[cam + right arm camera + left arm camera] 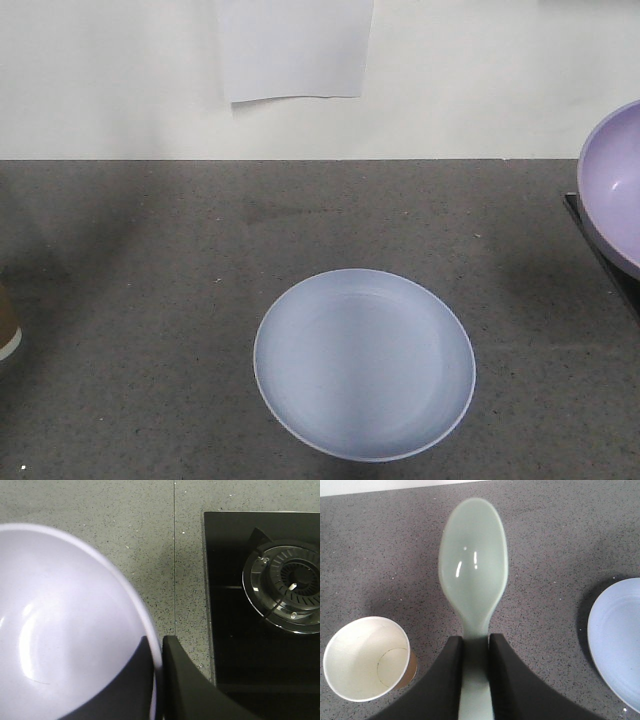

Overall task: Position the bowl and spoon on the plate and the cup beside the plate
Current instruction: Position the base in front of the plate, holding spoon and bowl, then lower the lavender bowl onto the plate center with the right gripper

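1. Plate lies flat on the grey speckled tabletop, near the front middle of the front view.
2. The left pincer is closed on the handle of the spoon, with one dark finger on each side of it. The pale green spoon points away from the pincer, hollow side up, and hangs above the tabletop.
3. The cup stands upright on the tabletop, left of the spoon in the left wrist view and well apart from the plate. In the front view only a sliver of it shows at the left edge.
4. The right pincer is clamped on the rim of the bowl, one finger inside the wall and one outside.
5. The bowl sits tilted at the right edge of the front view, its inside turned toward the camera, well apart from the plate.
6. A black hob with a round burner lies just beside the bowl.
7. A sheet of paper hangs on the white wall behind.
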You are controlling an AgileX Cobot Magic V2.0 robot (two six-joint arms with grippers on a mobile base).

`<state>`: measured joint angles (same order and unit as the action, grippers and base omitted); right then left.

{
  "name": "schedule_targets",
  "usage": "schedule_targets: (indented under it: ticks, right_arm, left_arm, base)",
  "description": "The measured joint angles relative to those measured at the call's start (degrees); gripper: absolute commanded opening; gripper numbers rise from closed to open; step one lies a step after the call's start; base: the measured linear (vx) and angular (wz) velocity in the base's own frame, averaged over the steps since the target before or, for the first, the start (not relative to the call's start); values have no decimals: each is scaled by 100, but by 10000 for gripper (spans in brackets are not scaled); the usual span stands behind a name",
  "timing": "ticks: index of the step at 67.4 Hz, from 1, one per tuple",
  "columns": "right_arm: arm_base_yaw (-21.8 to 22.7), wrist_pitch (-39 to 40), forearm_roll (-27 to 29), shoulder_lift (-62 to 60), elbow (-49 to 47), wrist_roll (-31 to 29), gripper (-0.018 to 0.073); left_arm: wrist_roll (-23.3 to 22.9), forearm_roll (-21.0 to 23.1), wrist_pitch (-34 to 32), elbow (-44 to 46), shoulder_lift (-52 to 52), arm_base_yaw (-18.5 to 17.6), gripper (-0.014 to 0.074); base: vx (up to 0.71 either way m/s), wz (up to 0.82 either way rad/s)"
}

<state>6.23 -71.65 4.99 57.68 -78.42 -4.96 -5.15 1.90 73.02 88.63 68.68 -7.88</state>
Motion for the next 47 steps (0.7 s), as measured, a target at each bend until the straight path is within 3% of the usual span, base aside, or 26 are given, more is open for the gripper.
schedule_targets:
  ticks: [30, 47]
  right_arm:
    - [0, 105, 129, 0, 0, 0, -6]
    - [0, 162, 1015, 327, -6, -535, -5]
  left_arm:
    - [0, 0, 0, 0, 0, 0, -6]
    - [0, 0, 0, 0, 0, 0, -6]
  base:
    - [0, 0]
    - [0, 0]
